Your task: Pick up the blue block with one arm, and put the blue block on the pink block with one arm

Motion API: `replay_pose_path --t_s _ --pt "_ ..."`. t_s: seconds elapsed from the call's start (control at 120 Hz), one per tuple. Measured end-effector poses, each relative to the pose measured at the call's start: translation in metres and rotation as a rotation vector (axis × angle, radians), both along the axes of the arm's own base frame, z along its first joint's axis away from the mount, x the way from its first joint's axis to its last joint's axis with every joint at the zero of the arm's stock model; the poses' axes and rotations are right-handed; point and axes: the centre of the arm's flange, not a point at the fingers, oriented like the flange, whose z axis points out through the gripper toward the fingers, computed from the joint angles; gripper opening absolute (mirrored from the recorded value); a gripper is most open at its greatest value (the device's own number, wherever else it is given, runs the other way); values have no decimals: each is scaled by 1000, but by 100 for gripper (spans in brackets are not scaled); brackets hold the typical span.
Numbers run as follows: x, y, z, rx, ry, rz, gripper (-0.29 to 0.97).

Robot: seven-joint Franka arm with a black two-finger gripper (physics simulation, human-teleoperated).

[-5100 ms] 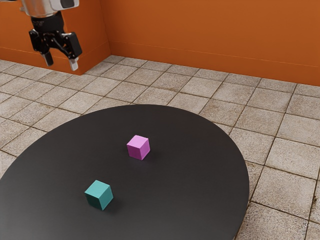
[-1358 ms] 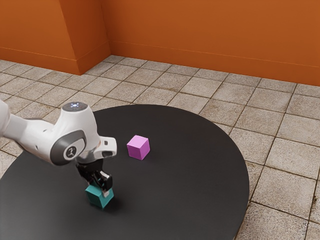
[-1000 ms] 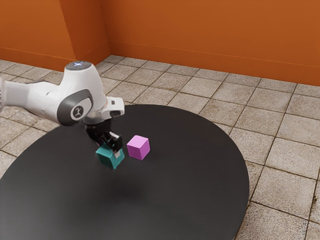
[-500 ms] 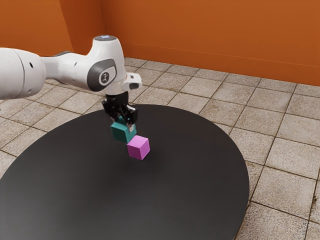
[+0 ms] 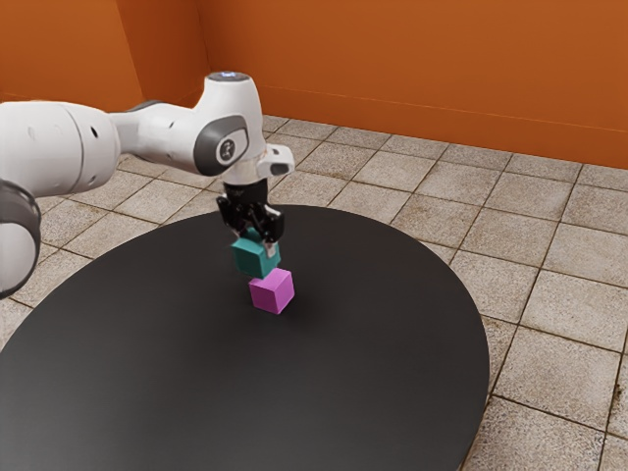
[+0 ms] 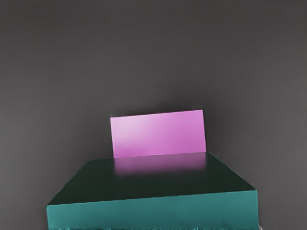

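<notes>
The end effector [image 5: 259, 243] gripped the blue block [image 5: 253, 261], held just above the pink block [image 5: 272, 291] and offset toward the exterior view's left. Placing was underway. Next, it likely needed centring, then gentle lowering before release.

Walls [image 5: 412, 49]: flat orange, plain, running along far side of room. Skirting band [image 5: 442, 116] of same orange at foot of wall. Boxed projection [image 5: 162, 39] juts out from wall at exterior view's upper left, same colour.
Floor [image 5: 549, 285]: square stone-look tiles, beige-grey, mottled, dark grout lines, grid oblique to view.
Furniture: single round counter [image 5: 373, 392], matt black top, thin edge, near edge cut by frame. Top reads plain dark grey in wrist view [image 6: 144, 48].
Light: even, diffuse; soft shadows on counter top.
</notes>
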Motion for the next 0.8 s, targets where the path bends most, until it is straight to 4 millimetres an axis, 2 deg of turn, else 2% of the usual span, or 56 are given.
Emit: replay_pose_path --t_s 0.2,0.617,0.8 --pt "14 0 -7 -2 12 -4 35" --pt "13 -1 -16 -3 39 -14 35" --pt "16 -7 -15 -10 34 -25 35"
